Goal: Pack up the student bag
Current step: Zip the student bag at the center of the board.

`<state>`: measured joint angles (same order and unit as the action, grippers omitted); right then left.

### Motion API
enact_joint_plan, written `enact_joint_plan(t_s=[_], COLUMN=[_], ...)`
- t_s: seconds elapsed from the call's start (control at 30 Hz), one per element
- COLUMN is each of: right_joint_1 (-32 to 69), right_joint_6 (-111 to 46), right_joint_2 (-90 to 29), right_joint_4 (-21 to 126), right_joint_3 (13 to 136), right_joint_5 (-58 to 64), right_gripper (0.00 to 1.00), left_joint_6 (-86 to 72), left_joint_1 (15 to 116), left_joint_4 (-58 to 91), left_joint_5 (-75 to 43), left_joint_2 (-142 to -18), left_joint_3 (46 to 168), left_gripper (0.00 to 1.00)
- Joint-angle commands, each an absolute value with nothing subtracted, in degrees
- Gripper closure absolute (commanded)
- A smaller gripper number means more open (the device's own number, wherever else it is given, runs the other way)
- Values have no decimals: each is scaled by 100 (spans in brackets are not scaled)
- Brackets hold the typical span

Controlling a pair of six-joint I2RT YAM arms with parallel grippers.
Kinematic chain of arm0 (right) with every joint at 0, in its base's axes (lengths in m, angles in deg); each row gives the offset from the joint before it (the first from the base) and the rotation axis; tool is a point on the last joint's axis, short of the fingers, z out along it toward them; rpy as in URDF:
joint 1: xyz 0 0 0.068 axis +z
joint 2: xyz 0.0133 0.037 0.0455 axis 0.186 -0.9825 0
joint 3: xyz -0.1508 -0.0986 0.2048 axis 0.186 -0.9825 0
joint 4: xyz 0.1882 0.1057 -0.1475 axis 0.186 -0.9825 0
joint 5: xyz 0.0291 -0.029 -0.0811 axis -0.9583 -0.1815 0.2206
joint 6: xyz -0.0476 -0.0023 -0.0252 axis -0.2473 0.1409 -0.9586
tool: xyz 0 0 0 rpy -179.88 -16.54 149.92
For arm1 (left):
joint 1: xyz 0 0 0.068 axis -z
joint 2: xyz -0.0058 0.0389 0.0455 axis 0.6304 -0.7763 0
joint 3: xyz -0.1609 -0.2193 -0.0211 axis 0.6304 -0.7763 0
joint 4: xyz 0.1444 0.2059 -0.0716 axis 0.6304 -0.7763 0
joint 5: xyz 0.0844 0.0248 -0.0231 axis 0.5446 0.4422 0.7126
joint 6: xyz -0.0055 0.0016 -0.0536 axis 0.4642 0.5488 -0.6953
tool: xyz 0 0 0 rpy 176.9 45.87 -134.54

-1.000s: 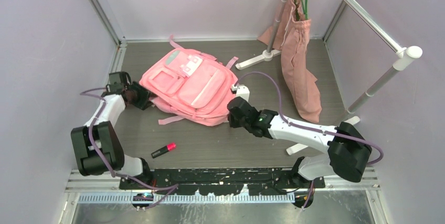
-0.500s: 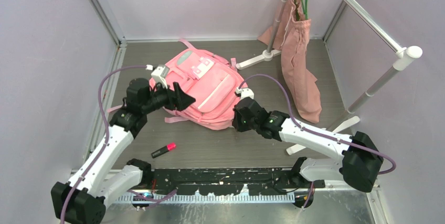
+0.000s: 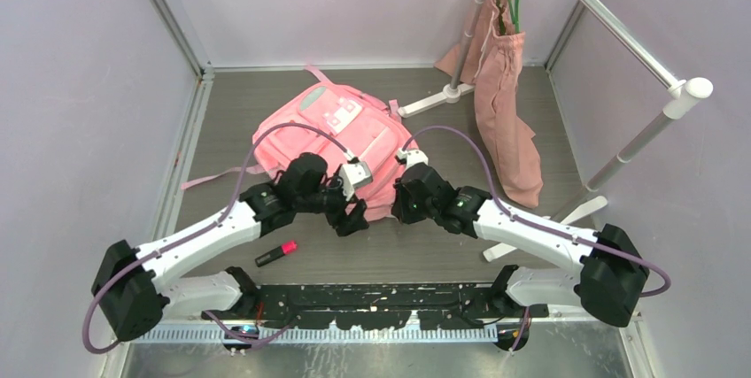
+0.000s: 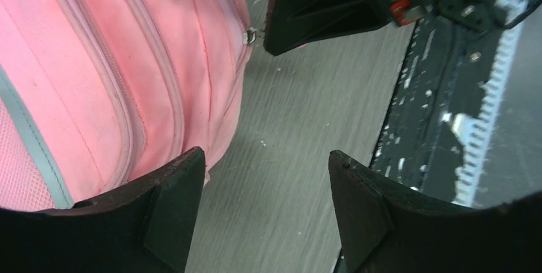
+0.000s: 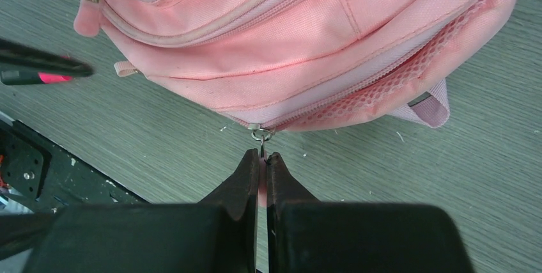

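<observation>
Student bag (image 3: 341,130) lying flat, top near-right, base far-left | right gripper (image 5: 263,158) pinched on zipper pull (image 5: 261,135), clear only from right wrist | left gripper (image 4: 265,164) spread wide, empty

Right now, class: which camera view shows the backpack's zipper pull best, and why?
Right wrist: the zipper pull sits centred and sharp, pinched by the right end effector. Left wrist shows it small, near the top edge. The top view cannot resolve it.
</observation>
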<state>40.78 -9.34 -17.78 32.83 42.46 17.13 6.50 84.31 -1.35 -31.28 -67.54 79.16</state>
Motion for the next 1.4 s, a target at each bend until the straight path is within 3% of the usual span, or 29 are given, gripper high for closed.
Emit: enact_joint_plan(t_s=[0.0,0.73,0.83,0.87,0.9,0.93,1.1,1.37], right_joint_1=[4071,4076,4067,4070,4066,4075,4069,4010], right_joint_6=[-1015,-1008,-1007,-1021,-1036,-1066,-1380,-1386], right_joint_2=[-1332,-1259,-1223,-1209,-1179,-1154,-1068,-1381], right_joint_4=[3321,3435,3402,3367,3317,3250,2730,2099], right_joint_3=[4370,4323,4365,4384,4393,4408,4469,4615], right_joint_5=[1557,1303,1257,1251,1271,1352,1991,3160], right_gripper=[99,99,99,99,99,99,99,99], left_joint_6=[1270,1241,1265,1273,1287,1279,1434,1504], left_joint_1=[8611,8829,8829,8829,8832,8830,8793,8327], left_joint_4=[303,1933,1941,1929,1898,1759,870,17], left_joint_5=[-2519,-2444,-2358,-2318,-2223,-2065,-1733,-942], left_joint_2=[-7124,-8608,-8722,-8767,-8783,-8782,-8352,-6452], left_joint_3=[8102,8241,8219,8219,8238,8289,8339,7651], left_gripper=[29,47,60,73,92,99,100,100])
